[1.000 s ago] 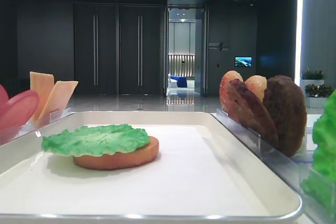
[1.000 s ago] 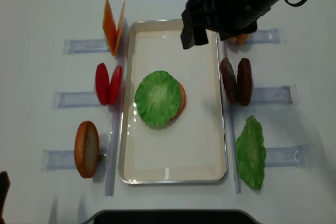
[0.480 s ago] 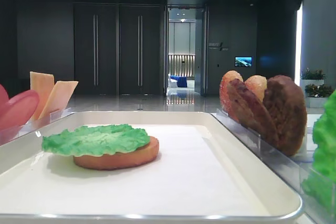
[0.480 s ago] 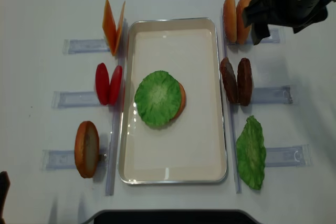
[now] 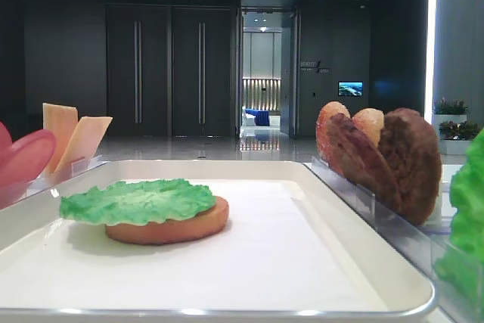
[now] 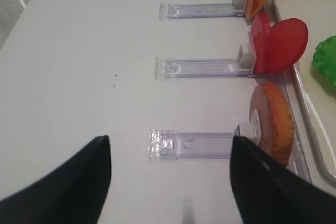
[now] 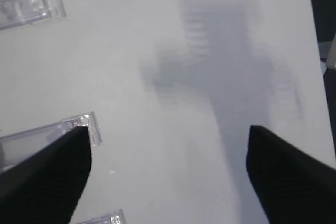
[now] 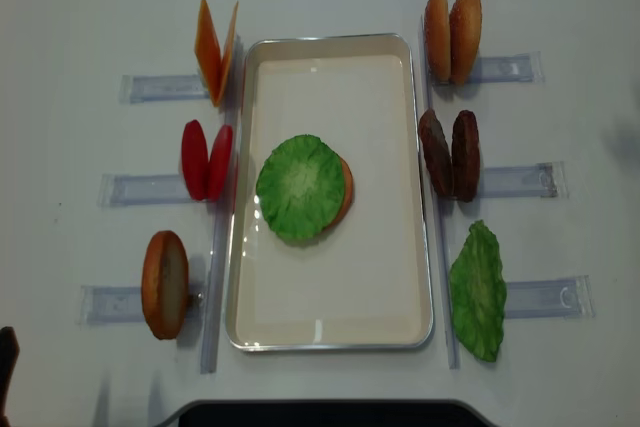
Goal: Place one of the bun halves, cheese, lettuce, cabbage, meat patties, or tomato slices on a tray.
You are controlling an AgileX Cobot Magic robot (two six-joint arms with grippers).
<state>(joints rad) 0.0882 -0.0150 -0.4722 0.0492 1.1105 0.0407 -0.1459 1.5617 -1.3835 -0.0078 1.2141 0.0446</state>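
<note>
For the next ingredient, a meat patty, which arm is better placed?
Right. The meat patties stand right of the tray, and the right end effector is open. The left end effector faces the other side.

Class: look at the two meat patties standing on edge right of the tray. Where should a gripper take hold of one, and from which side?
Grip the outer patty by its top rim, coming straight down. It stands on edge in a clear holder, so both flat faces are exposed; one finger would probably have to slip between it and its neighbour.
</note>
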